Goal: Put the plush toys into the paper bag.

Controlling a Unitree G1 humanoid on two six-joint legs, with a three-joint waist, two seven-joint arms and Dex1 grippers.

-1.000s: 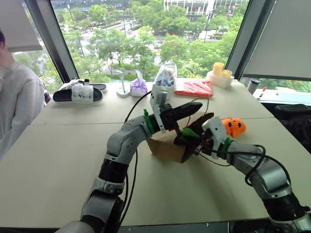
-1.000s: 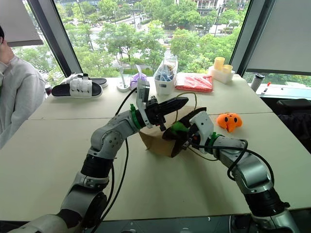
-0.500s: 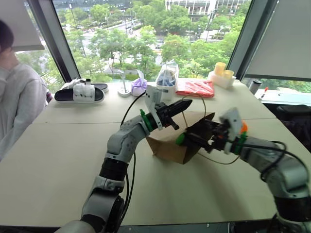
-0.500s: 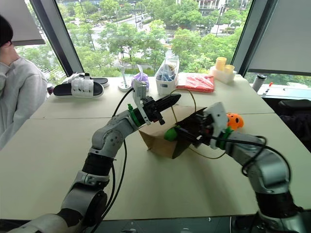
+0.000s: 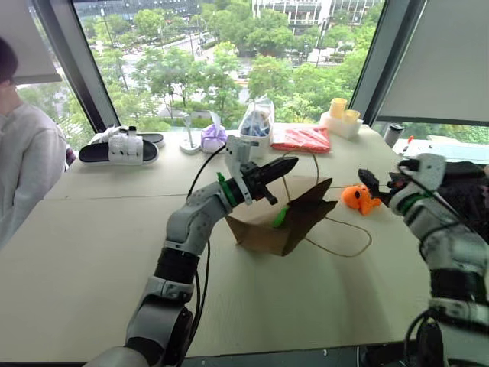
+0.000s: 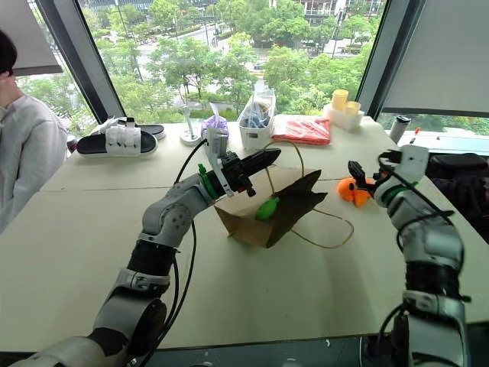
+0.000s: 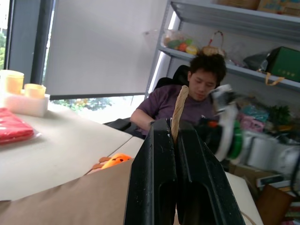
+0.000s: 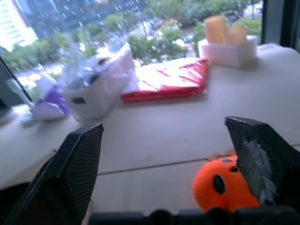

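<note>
The brown paper bag (image 5: 260, 229) lies on its side mid-table, its dark mouth facing right. My left gripper (image 5: 269, 173) is shut on one twine handle (image 7: 178, 110) and holds it up above the bag. The green plush toy (image 5: 280, 216) lies at the bag's mouth. The orange plush toy (image 5: 355, 197) sits on the table to the right of the bag. My right gripper (image 5: 376, 185) is open just beyond it; in the right wrist view the orange toy (image 8: 225, 185) sits low, beside one finger (image 8: 77, 164) spread far from the other.
Along the window edge stand black-and-white slippers (image 5: 118, 147), a purple cloth bundle (image 5: 213, 138), a clear plastic bag of blue items (image 5: 256, 125), a red packet (image 5: 299, 138) and yellow cups (image 5: 341, 115). A person (image 5: 23, 168) sits at the left; another person (image 7: 187, 101) sits right of the table.
My right gripper let go of the green toy at the bag's mouth, opened wide and swung right to the orange toy. The left gripper kept its hold on the handle.
</note>
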